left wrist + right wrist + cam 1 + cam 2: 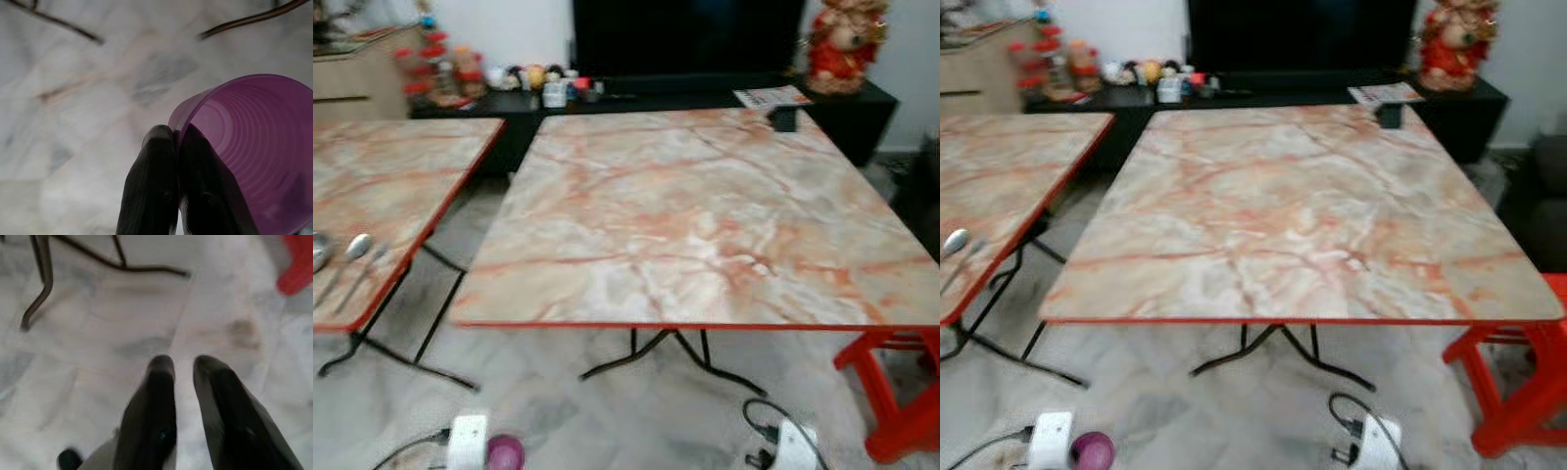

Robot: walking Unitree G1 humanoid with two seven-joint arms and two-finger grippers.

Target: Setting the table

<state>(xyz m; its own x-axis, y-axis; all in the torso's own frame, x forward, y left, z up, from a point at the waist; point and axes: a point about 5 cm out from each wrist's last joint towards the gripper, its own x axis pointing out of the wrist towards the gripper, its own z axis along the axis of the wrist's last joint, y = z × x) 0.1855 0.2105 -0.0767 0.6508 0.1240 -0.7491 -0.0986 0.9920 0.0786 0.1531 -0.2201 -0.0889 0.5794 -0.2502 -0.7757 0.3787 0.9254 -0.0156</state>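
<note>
From the left eye view, a marble-patterned table (pixel 705 215) with a red edge stands straight ahead, its top bare apart from a small dark object (pixel 783 118) at the far edge. A second table (pixel 401 186) of the same pattern sits to the left, carrying two spoons (pixel 352 259) near its front edge. Low in the frame the left end effector (pixel 470 441) hangs above the floor, with the purple cup (pixel 505 451) just beside it. The right end effector (pixel 793 443) hangs low on the other side, and a red stool (pixel 901 392) stands by the main table's right corner.

The right eye view gives the same scene: a black TV cabinet (pixel 1469 103) with small figurines runs behind the tables.

In the left wrist view, the two black fingers (pixel 151 186) are pressed onto the cup's rim, one outside the wall and one inside, pinching the thin plastic over the marble floor (pixel 73 98).

In the right wrist view, the right fingers (pixel 156 401) stand slightly apart with nothing between them, above the floor and table legs (pixel 44 279).

The cup hangs by a rim pinch alone, so I judge the main risk to be the flexible wall slipping or buckling as the arm lifts toward the table. Raising it too close to the red edge could also knock it loose.
</note>
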